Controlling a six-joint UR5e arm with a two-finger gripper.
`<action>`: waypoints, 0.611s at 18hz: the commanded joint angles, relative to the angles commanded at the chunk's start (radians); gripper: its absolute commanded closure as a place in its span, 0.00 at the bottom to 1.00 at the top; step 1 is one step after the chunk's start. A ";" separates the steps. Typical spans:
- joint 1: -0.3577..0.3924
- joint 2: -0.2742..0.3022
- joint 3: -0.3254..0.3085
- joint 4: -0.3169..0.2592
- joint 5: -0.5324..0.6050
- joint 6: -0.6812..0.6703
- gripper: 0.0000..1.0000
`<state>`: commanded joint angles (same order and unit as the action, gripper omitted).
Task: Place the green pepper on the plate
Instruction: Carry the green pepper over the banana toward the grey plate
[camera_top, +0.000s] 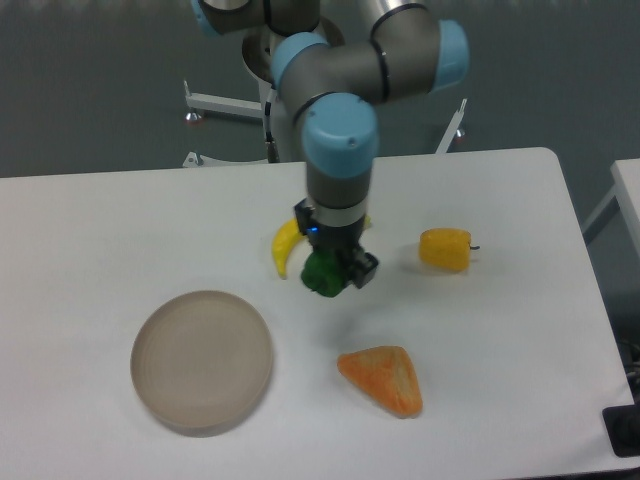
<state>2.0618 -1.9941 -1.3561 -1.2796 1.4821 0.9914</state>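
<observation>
Arm: 1 grey and light-blue robot arm (340, 150) reaches down from the far edge of the white table (100, 230), its wrist pointing straight down near the table's middle.
Gripper: the gripper (335, 272) is clamped on the green pepper, with 1 dark finger (362, 270) visible on the pepper's right side.
Green pepper: the green pepper (321, 273) sits between the fingers, below the wrist; it is raised off the table. It is up and to the right of the plate, apart from it.
Plate: the round greyish plate (202, 362) lies flat near the front left of the table, with nothing on it.
Banana: a yellow banana (287, 246) lies just behind the gripper, mostly hidden by the wrist, only its left end and right tip showing.
Yellow pepper: a yellow-orange pepper (445, 250) rests on the table to the right of the gripper, well apart from it.
Orange wedge: an orange, triangular piece of toy food (382, 378) lies in front of the gripper, to the right of the plate.
</observation>
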 joint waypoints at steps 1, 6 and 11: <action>-0.017 -0.015 0.009 0.032 -0.015 -0.040 0.75; -0.123 -0.146 0.101 0.077 -0.036 -0.177 0.73; -0.187 -0.184 0.095 0.085 -0.025 -0.223 0.56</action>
<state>1.8746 -2.1782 -1.2609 -1.1950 1.4573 0.7686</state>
